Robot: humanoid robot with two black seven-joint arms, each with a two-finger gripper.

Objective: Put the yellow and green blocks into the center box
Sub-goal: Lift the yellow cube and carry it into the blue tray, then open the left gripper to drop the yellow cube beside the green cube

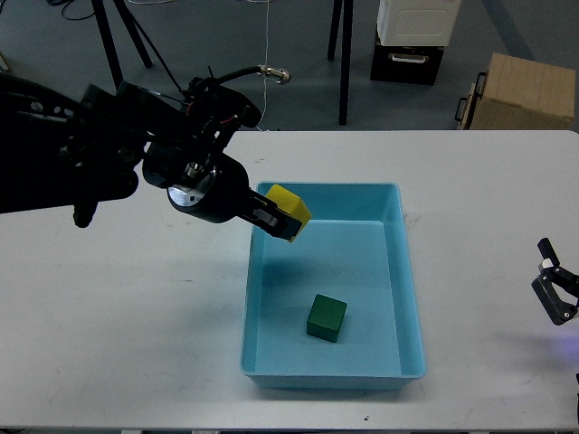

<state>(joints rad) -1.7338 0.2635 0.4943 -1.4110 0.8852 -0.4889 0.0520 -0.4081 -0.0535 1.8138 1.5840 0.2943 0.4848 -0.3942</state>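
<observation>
My left gripper (277, 217) is shut on the yellow block (289, 210) and holds it in the air over the left far part of the light blue box (271, 357). The green block (327, 317) lies on the box floor, toward the near middle. My right gripper (555, 291) hangs well above the table at its right edge; its fingers stand apart and hold nothing.
The white table (136, 307) spreads to both sides of the box. Behind the table stand black stand legs (344, 63), a white and black case (412, 41) and a cardboard box (520, 90) on the floor.
</observation>
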